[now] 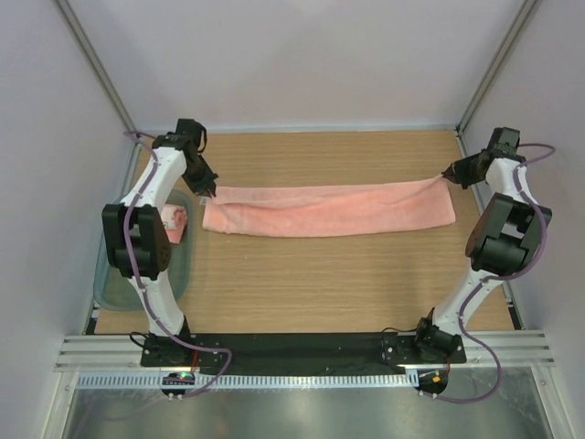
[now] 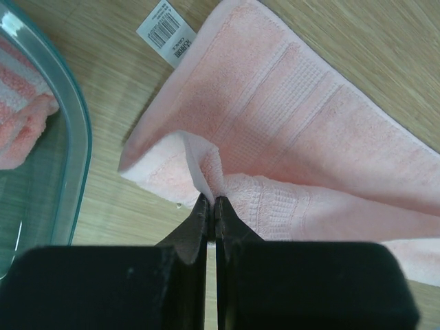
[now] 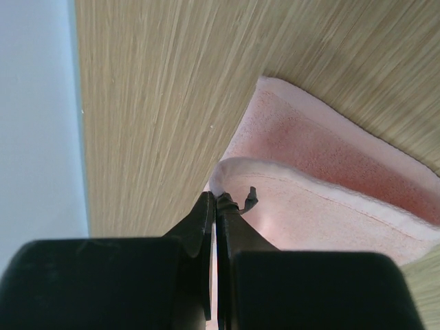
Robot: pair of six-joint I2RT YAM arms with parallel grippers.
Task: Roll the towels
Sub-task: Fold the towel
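A long salmon-pink towel [image 1: 329, 209] lies folded lengthwise across the wooden table. My left gripper [image 1: 208, 188] is shut on its left end; in the left wrist view the jaws [image 2: 212, 199] pinch a raised corner of the towel [image 2: 289, 130], whose paler band and white barcode label [image 2: 167, 31] show. My right gripper [image 1: 452, 174] is shut on the right end; in the right wrist view the jaws [image 3: 216, 199] pinch the towel's [image 3: 323, 206] edge, lifted off the table. A second, rolled towel [image 1: 175, 222] lies in the tray.
A translucent grey-green plastic tray [image 1: 180, 271] sits at the left edge of the table, under my left arm; its rim [image 2: 77, 137] shows in the left wrist view. White walls enclose the table on three sides.
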